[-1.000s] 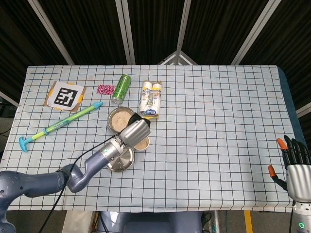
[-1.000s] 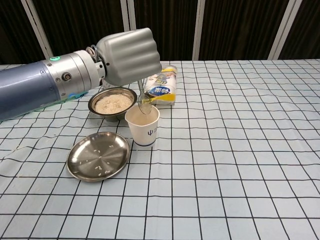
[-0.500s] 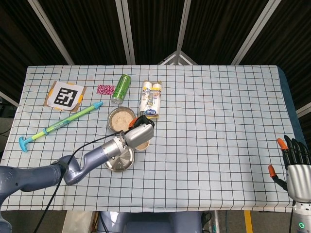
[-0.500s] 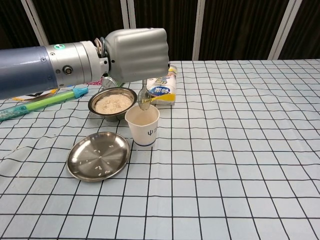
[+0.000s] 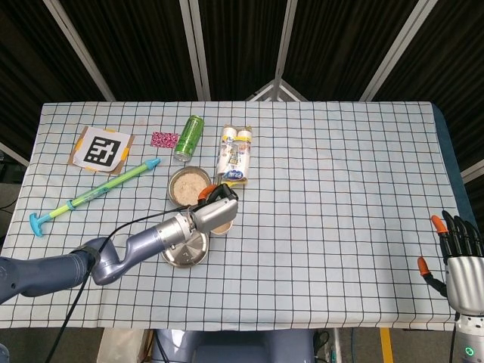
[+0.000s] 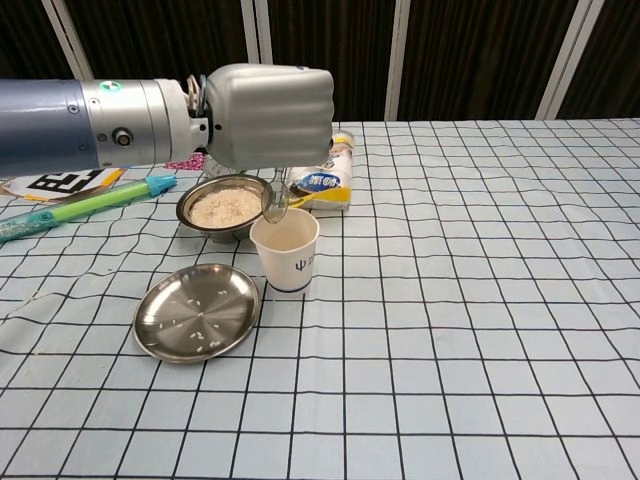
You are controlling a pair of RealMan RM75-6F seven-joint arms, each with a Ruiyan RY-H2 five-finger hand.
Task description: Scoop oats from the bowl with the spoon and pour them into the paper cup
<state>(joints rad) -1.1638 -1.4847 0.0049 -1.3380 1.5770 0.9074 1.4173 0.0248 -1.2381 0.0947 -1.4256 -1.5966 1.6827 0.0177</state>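
The spoon hangs bowl-down from the left hand, which is clenched around its handle; its tip now sits at the far-left rim of the paper cup, between the cup and the bowl of oats, where half a second ago it hung over the cup's mouth. It looks tipped and emptied, so my judgement is that this pour is done and the hand is swinging back toward the bowl for another scoop. The cup stands upright just beside the bowl, with the steel plate close at its front left bearing a few spilled flakes. The snack pack crowds the far side, so open cloth lies mainly to the right. The right hand rests released, fingers spread, well apart at the table's right edge.
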